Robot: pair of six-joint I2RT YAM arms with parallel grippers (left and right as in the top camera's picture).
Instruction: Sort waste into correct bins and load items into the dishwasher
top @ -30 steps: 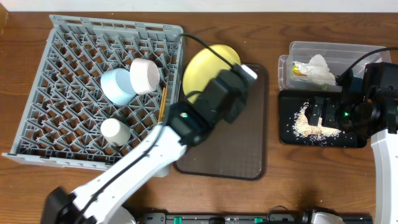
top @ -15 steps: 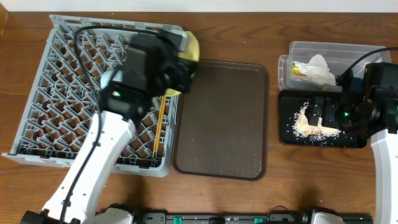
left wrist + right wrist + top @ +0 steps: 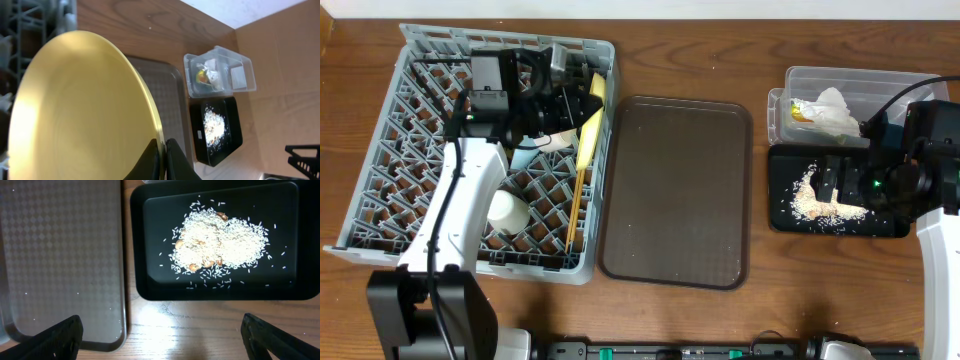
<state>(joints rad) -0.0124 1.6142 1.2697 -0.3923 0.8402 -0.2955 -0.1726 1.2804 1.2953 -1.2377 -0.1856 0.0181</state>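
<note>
The left gripper [image 3: 162, 151], clamped on the plate's [image 3: 85, 110] rim, is holding it edge-up in the rack's [image 3: 380, 150] right side; next it needs letting go. The right gripper [image 3: 162, 335] is hovering wide apart above the black tray [image 3: 150, 287].

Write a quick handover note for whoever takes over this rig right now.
Left gripper: shut on the yellow plate, held on edge at the dish rack's right side.
Right gripper: open above the black tray holding the rice.
Done: napkin and wrapper in the clear tub; white cup and chopsticks in the rack.
To do: let go of the plate and back away.
</note>
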